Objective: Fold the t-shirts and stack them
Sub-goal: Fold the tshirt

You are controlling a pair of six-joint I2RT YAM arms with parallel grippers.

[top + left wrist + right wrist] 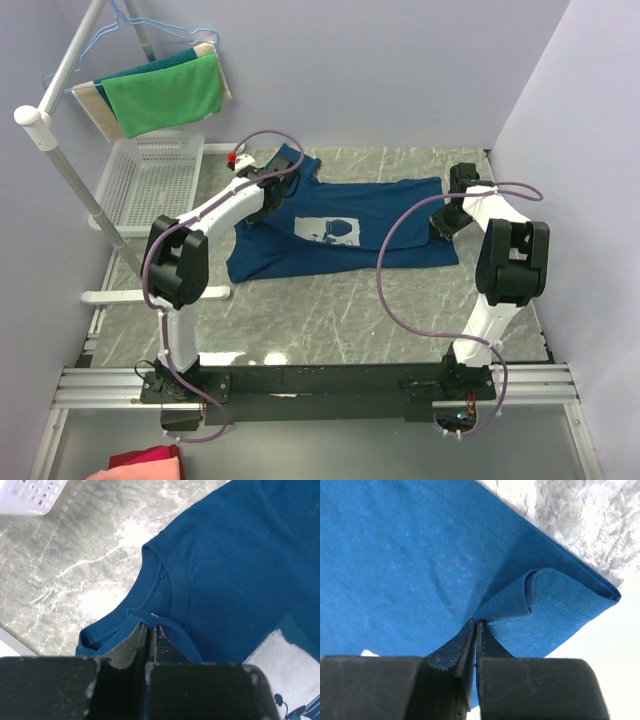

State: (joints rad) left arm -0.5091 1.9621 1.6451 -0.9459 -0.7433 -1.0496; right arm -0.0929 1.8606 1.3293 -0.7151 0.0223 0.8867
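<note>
A navy blue t-shirt (350, 235) with a pale square print lies spread sideways on the grey marble table, collar to the left, hem to the right. My left gripper (268, 196) is shut on the t-shirt at the collar (165, 587); its fingertips (159, 630) pinch a fold of the neckband. My right gripper (447, 215) is shut on the t-shirt's hem at the right end; the cloth (420, 555) bunches into a small roll (530, 595) at the fingertips (469, 625).
A white plastic basket (150, 175) stands at the back left; its corner shows in the left wrist view (30, 495). A green cloth (165, 95) hangs on a rack above it. A white pole (80, 190) slants along the left. A red/pink cloth (140, 465) lies below the near rail.
</note>
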